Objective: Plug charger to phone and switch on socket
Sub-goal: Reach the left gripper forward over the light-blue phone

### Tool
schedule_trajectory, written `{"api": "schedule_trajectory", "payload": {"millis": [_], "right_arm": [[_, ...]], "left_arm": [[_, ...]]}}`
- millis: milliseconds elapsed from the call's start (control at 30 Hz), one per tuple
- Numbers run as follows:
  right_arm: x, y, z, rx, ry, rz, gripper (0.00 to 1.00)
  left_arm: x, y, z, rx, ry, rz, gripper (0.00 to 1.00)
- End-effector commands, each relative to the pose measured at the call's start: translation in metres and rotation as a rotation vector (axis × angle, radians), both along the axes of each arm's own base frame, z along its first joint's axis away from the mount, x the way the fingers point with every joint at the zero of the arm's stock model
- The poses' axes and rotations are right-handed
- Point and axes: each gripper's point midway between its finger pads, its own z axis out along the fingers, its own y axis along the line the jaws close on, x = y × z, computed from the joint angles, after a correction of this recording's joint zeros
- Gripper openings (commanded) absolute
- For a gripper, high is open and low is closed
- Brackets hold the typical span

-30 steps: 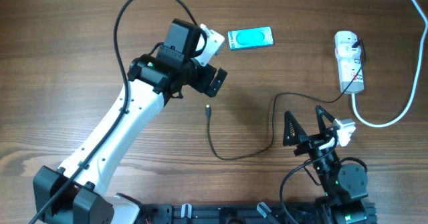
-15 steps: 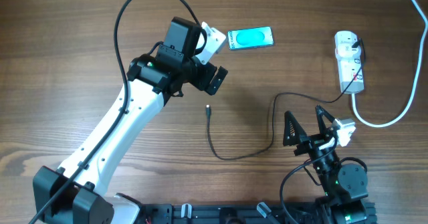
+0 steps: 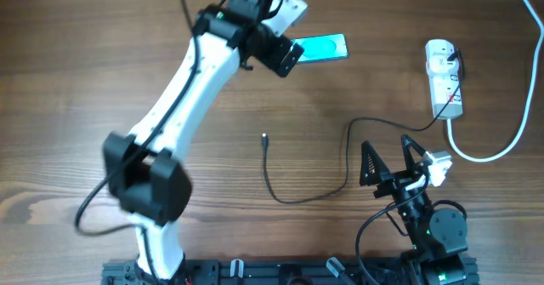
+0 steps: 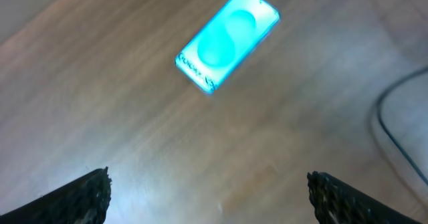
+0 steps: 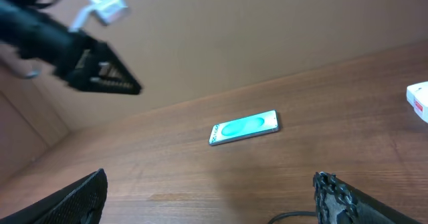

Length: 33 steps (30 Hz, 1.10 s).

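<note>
The phone lies flat at the far edge of the tabletop, its long axis running left to right. It sits just ahead of my left tool, whose fingers are spread wide and hold nothing. The charger tip rests well apart, nearer me. My right tool, also spread, is farther off.

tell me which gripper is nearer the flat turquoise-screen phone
Left. The left gripper hangs just off one end of the flat turquoise-screen phone. The right gripper sits far off near the front edge, beside the thin black cable.
</note>
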Motion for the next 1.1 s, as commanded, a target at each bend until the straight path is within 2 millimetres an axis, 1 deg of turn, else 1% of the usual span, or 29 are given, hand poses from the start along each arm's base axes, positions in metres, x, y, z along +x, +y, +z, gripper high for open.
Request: {"api": "schedule_trajectory", "payload": {"millis": [0,133,267,367,500,567,733,933,1067], "right_arm": [[0.000,-0.001,0.002,0.009,-0.010,-0.006,1.00],[0.000,-0.001,0.002,0.008,-0.010,-0.006,1.00],[0.000,-0.001,0.003,0.009,-0.011,-0.006,1.00],[0.000,-0.001,0.002,0.009,-0.010,-0.006,1.00],[0.000,-0.001,0.002,0.009,-0.010,-0.006,1.00],[0.000,-0.001,0.003,0.009,-0.011,-0.006,1.00],[0.000,-0.001,0.002,0.009,-0.010,-0.006,1.00],[0.000,-0.001,0.002,0.009,-0.010,-0.006,1.00],[0.000,-0.001,0.003,0.009,-0.011,-0.006,1.00]], "left_arm": [[0.036,-0.010,-0.006,0.036,-0.050,-0.075,1.00],[0.059,-0.020,-0.017,0.050,-0.086,-0.103,1.00],[0.079,-0.030,-0.030,0.059,-0.149,-0.148,1.00],[0.087,-0.040,-0.036,0.061,-0.193,-0.211,1.00],[0.082,-0.057,-0.043,0.004,-0.193,-0.320,1.00],[0.082,-0.061,-0.047,-0.002,-0.196,-0.350,1.00],[0.084,-0.070,-0.070,-0.007,-0.192,-0.392,1.00],[0.082,-0.091,-0.093,-0.063,-0.177,-0.441,1.00],[0.082,-0.093,-0.107,-0.063,-0.160,-0.446,1.00]]}}
